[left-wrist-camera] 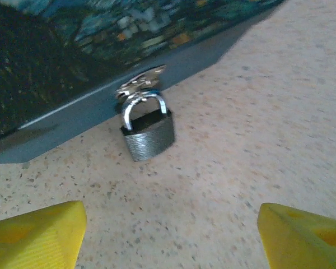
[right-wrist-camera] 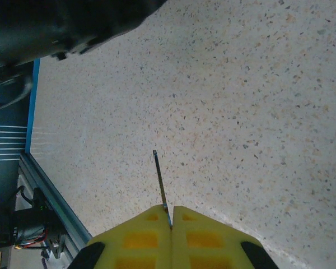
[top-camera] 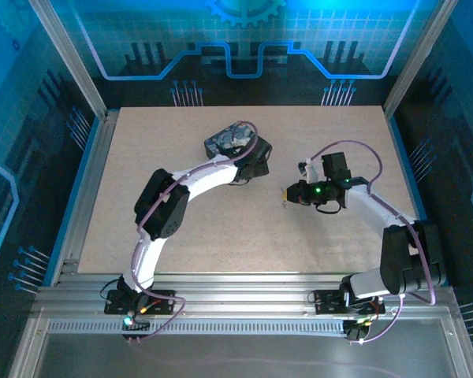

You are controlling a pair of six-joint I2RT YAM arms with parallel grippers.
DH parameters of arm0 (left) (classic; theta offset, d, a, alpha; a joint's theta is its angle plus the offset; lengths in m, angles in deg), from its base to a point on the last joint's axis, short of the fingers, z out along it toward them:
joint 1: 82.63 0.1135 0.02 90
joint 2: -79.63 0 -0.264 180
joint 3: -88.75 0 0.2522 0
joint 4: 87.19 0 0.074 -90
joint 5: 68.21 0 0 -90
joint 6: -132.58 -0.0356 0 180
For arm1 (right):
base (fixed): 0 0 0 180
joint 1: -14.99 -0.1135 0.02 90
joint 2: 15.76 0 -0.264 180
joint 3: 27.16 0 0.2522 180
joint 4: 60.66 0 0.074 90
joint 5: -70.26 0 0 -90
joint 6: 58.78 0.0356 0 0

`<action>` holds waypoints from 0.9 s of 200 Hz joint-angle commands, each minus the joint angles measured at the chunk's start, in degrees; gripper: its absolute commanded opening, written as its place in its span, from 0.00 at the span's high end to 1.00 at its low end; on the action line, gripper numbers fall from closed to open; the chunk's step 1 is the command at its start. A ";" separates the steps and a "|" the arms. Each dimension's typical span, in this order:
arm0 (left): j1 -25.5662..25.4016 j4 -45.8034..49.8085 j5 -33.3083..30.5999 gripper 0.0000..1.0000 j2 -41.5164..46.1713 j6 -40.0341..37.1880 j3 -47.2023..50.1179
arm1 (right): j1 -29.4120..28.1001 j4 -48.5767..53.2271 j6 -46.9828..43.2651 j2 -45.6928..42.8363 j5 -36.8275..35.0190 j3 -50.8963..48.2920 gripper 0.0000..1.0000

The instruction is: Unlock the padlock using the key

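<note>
A small grey padlock (left-wrist-camera: 148, 136) with a silver shackle hangs from the hasp of a dark blue tin (left-wrist-camera: 73, 73) and rests on the table. My left gripper (left-wrist-camera: 171, 235) is open in front of it, yellow fingertips (left-wrist-camera: 36, 235) wide apart, nothing between them. In the top view the left gripper (top-camera: 252, 167) sits by the tin (top-camera: 235, 140). My right gripper (right-wrist-camera: 172, 216) is shut on the key (right-wrist-camera: 161, 182), whose thin metal blade sticks out edge-on from between the pads above the table. The right gripper (top-camera: 293, 194) is to the right of the tin, apart from it.
The speckled beige table (top-camera: 181, 228) spreads around both arms. An aluminium rail (right-wrist-camera: 56, 190) marks the table's edge in the right wrist view. Blue patterned walls enclose the back and sides.
</note>
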 commanded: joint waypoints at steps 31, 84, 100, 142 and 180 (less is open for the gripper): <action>0.39 7.89 -6.87 0.24 -7.29 8.14 -10.49 | 2.09 -0.61 0.58 -0.59 1.54 -0.22 1.00; 0.95 10.96 -6.51 0.33 -12.06 9.84 -17.02 | 2.36 -1.87 0.20 -0.44 4.63 -0.68 1.00; 1.03 15.18 -6.14 0.34 -13.44 11.20 -19.86 | 2.47 -2.06 0.18 -0.55 5.14 -0.98 1.00; 1.23 15.11 -5.58 0.44 -12.70 14.58 -17.18 | 2.79 -3.61 0.64 -0.54 6.45 -1.30 1.00; 2.34 14.94 -5.20 0.44 -13.22 13.45 -17.95 | 2.81 -4.52 0.63 -0.67 7.47 -1.56 1.00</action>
